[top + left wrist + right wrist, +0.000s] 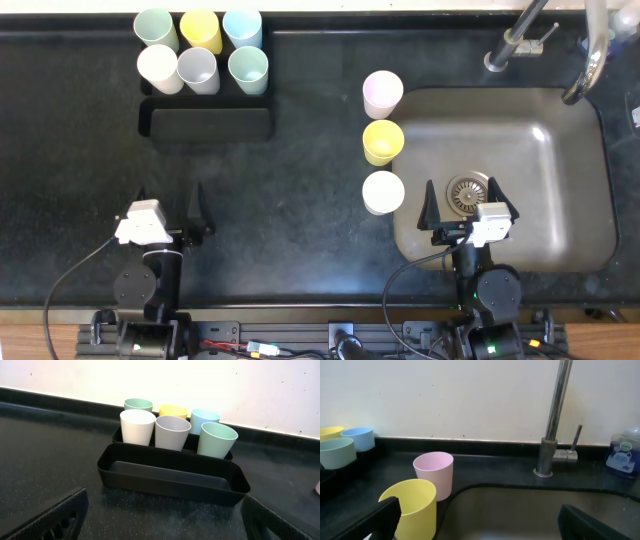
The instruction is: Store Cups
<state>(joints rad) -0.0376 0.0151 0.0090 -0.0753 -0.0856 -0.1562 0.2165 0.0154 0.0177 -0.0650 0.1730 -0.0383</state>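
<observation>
Off your right gripper [467, 203], spread wide and empty over the sink [560, 250], the white cup [383, 192] stands upright at nine o'clock, seemingly just beside it. The yellow cup [383, 142] and pink cup [382, 93] lie beyond, toward eleven. Your left gripper [170, 205], likewise agape, sits well apart, facing the tray [210, 125].

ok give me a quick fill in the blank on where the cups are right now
1. The black tray holds ___ cups.
2. The pink cup, yellow cup and white cup stand in a line on the counter along the rim of the ___.
3. The tray's long compartment nearest the arms is ___.
Missing words: six; sink; empty.
</observation>
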